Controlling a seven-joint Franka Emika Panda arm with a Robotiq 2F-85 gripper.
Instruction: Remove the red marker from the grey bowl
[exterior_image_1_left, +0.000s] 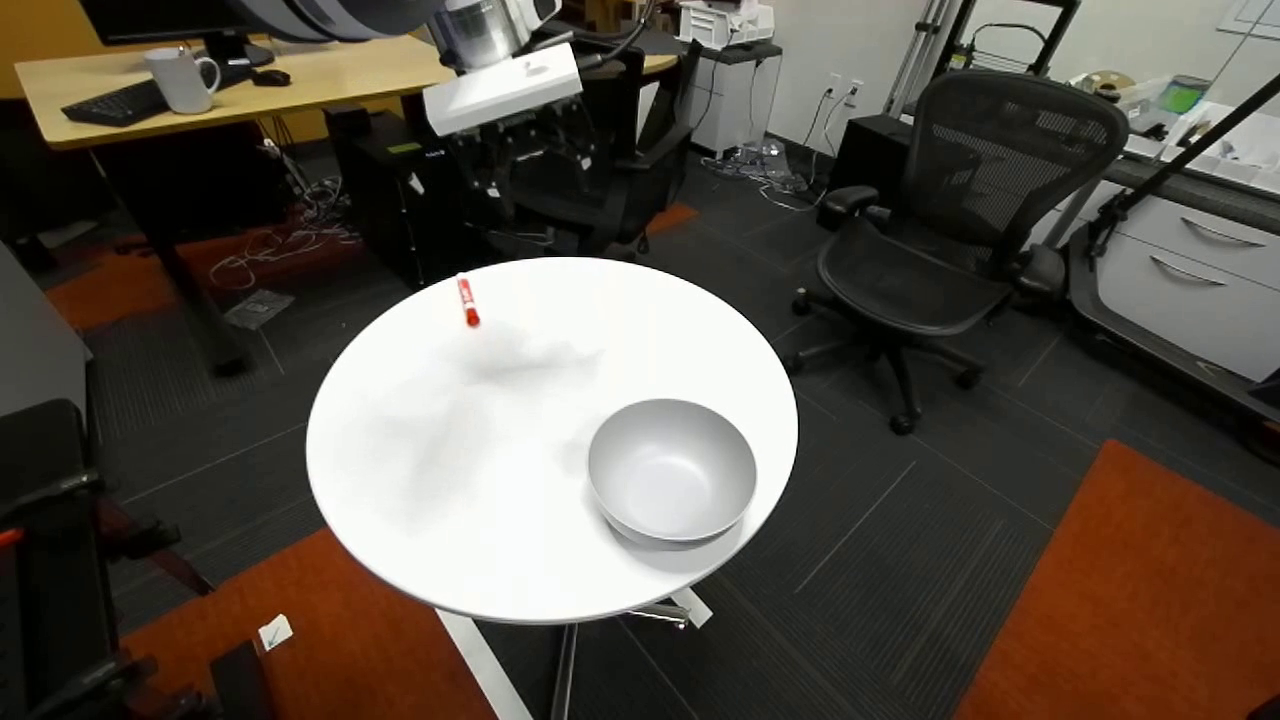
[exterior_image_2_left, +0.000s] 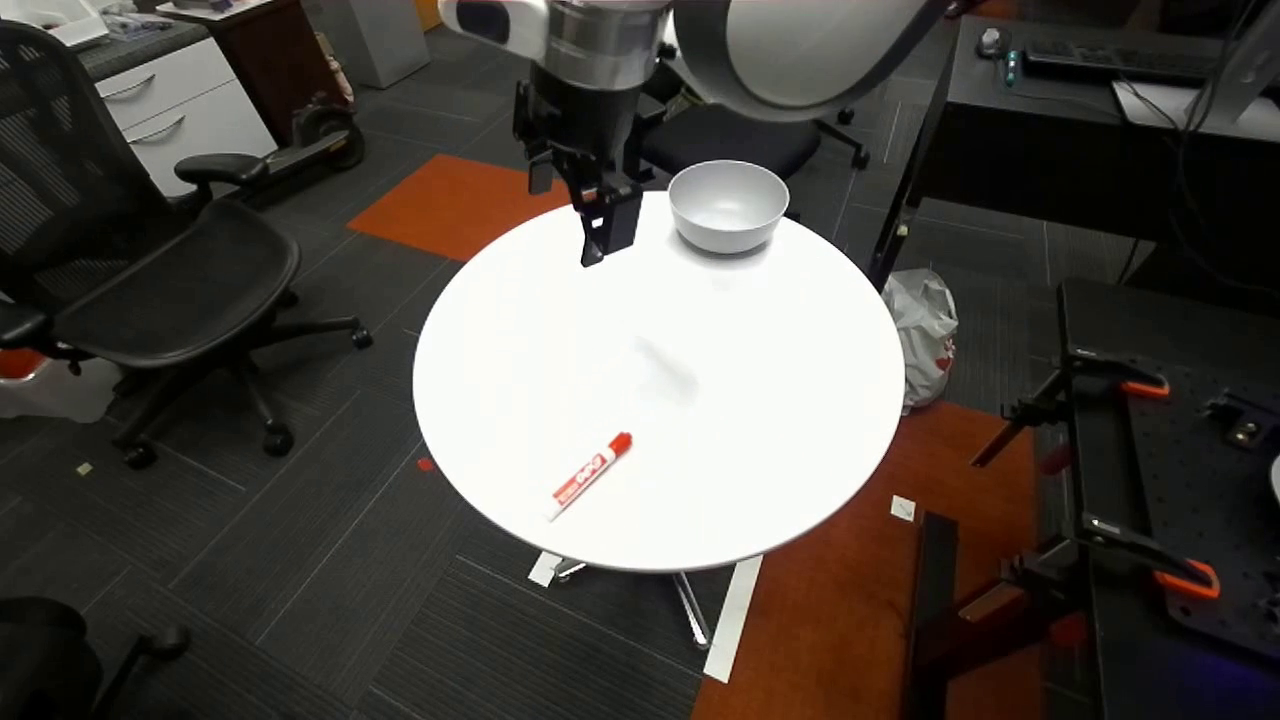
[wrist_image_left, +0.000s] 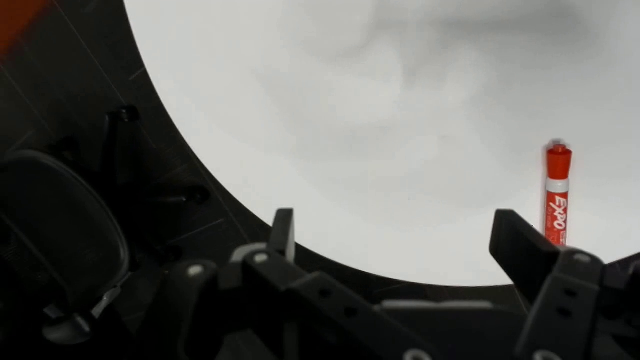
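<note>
We look first at the gripper (wrist_image_left: 394, 216), which hangs in the air, higher than the round white table (exterior_image_1_left: 510, 510). Its two fingers (wrist_image_left: 522, 245) stand wide apart, and we find no object held between them.

Nearest to it in the wrist view is the red marker (wrist_image_left: 557, 200). It lies flat on the table, not between the fingers but outside, just past the finger at the right side of that view, and this finger hides its lower end. The capped end points away from the gripper.

Under the gripper spreads the table; in the wrist view we see its curved edge running across the gap of the fingers. In an exterior view the grey bowl (exterior_image_2_left: 728, 212) shows to the right of the gripper. It stands upright on the same table, well apart from the marker; how near it is to the gripper, we cannot tell.

Farther away, to the left of the fingers in the wrist view, a black chair (wrist_image_left: 65, 225) is on the dark floor (exterior_image_1_left: 900, 620). In an exterior view, behind the gripper and to its left, we notice a wooden desk (exterior_image_1_left: 340, 75) with a white mug (exterior_image_1_left: 180, 82) and a black keyboard (exterior_image_1_left: 118, 105).
</note>
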